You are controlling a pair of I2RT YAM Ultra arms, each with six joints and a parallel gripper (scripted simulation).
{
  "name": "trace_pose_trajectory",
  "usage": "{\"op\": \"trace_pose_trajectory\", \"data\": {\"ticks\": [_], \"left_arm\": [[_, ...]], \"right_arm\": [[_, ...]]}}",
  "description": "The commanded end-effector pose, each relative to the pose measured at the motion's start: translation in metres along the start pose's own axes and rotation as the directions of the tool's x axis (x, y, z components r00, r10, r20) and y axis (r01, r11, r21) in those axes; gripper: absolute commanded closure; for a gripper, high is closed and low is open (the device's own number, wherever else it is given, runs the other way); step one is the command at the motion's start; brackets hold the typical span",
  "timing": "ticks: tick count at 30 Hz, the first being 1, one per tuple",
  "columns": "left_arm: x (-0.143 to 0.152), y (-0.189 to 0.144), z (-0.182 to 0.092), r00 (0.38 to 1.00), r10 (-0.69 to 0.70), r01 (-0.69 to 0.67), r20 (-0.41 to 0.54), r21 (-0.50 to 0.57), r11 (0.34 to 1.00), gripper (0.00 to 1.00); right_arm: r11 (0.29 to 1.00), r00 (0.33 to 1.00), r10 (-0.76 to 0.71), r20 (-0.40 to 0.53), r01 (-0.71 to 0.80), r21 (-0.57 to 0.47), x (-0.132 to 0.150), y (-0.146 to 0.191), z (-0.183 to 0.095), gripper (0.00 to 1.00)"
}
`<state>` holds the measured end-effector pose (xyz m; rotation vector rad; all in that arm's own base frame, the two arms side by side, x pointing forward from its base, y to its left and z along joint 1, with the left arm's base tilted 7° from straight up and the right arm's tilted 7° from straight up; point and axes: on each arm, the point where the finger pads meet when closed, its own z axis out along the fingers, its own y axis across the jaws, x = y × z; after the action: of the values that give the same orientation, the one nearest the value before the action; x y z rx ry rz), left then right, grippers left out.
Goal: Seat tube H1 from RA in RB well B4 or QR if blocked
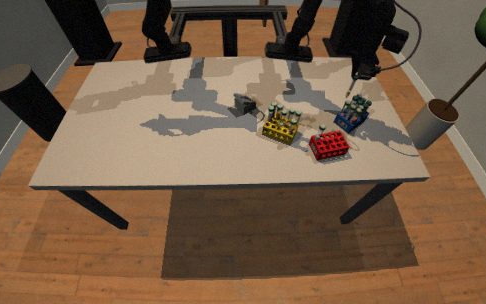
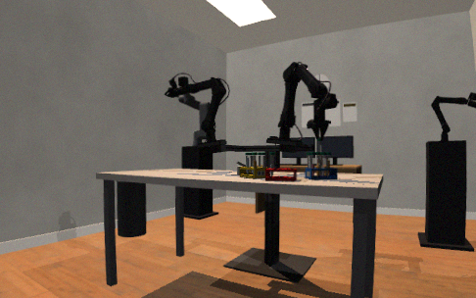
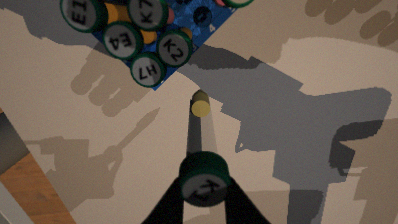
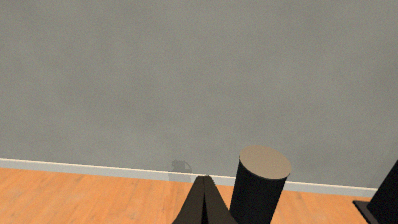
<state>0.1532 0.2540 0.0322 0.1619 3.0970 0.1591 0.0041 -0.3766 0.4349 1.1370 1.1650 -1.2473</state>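
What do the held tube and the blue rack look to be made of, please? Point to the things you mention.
The held tube [image 3: 205, 172]: probably clear plastic or glass, since its wall is see-through, with a dark green, matte, likely plastic cap rim. The blue rack [image 1: 343, 123] [image 2: 311, 173]: perhaps moulded or printed plastic, judging by its solid, even colour.
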Motion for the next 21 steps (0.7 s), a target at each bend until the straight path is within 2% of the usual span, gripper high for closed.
{"op": "trace_pose_trajectory", "data": {"ticks": [1,9,21], "left_arm": [[0.0,0.015,-0.008,0.999,0.036,-0.035,0.037,-0.011,0.999,1.0],[0.016,0.028,-0.008,0.999,0.036,-0.035,0.037,-0.01,0.999,1.0],[-0.002,0.039,-0.014,0.998,0.039,-0.038,0.045,-0.027,0.999,1.0]], "right_arm": [[1.0,1.0,0.011,0.028,-0.012,0.023,-0.021,-0.007,-0.011,1.0],[1.0,1.0,0.011,0.028,-0.012,0.023,-0.021,-0.007,-0.011,1.0],[1.0,1.0,0.011,0.028,-0.012,0.023,-0.021,-0.007,-0.011,1.0]]}}
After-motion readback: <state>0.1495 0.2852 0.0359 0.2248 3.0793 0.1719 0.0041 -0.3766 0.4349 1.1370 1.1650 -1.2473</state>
